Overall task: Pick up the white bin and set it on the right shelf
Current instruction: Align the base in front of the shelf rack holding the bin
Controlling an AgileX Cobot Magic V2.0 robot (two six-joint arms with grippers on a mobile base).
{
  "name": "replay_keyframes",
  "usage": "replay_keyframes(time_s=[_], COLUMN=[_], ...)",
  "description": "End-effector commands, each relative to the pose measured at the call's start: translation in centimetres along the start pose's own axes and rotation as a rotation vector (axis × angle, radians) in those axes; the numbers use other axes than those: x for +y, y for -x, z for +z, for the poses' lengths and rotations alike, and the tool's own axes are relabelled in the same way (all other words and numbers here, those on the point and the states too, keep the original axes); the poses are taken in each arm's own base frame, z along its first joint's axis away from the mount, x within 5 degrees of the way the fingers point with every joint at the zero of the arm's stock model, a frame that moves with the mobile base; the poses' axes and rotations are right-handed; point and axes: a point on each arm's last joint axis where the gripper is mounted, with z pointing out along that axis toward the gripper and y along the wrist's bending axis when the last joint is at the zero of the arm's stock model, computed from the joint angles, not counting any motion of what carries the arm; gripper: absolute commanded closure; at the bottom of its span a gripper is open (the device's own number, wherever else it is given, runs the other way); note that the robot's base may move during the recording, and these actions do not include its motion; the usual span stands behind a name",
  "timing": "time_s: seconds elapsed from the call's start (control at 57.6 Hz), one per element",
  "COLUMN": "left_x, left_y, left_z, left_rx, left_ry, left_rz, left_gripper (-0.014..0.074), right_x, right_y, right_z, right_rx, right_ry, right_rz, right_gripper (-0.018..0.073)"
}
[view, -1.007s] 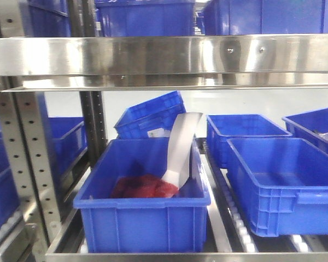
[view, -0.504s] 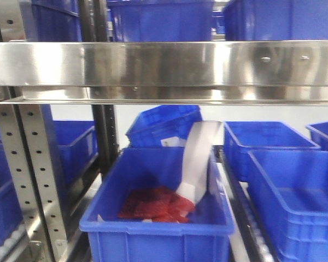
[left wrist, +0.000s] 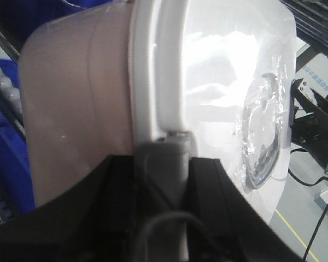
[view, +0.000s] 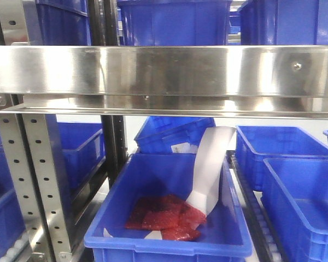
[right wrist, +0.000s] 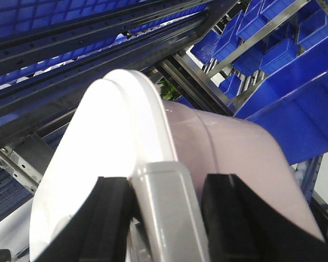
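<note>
Clamping the bin (left wrist: 76, 109) at its rim, left gripper (left wrist: 177, 144) and right gripper (right wrist: 161, 183) are closed narrow on it; smooth beige plastic, rounded corners, glossy white lid (left wrist: 218, 82).

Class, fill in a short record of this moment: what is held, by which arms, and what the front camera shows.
held: pale pinkish-beige plastic bin with white lid
left gripper: fingers clamp the bin's rim
right gripper: fingers clamp the rim
front view: shiny stainless-steel shelf rail, blue open crate with red packets; bin not seen
</note>
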Motion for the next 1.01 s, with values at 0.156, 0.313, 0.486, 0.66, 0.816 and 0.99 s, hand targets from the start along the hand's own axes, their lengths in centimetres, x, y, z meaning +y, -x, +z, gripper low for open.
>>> replay_keyframes(time_s=[0.156,0.313,0.486,0.66,0.816,0.99], left_x=[-5.88,-5.88,-5.88,-5.88,-5.88,-5.88], left_y=[-0.96,-0.96,-0.96,-0.96,-0.96,-0.96], left_z=[-0.65,-0.65,-0.65,-0.65,-0.65,-0.65], left_rx=[0.123,0.123,0.123,0.123,0.123,0.123], left_ry=[-0.322,-0.322,-0.322,-0.322,-0.322,-0.322], left_rz=[0.098,0.098,0.098,0.098,0.098,0.098], left_gripper=[0.0724,0.0724,0.0724,0.0724,0.0724,0.0724], right_x=[4.05,4.05,4.05,4.05,4.05,4.05], right_y=[-0.86,-0.86,-0.86,-0.86,-0.86,-0.86], right_z=[-0.51,-0.51,-0.51,-0.51,-0.51,-0.51], right_rx=[0.121,0.121,0.121,0.121,0.121,0.121], right_ry=[0.254,0.254,0.254,0.254,0.254,0.254], right_rz=[-0.018,-0.018,-0.018,-0.018,-0.018,-0.018], right_gripper=[0.0489,0.0489,0.0489,0.0489,0.0489,0.0489])
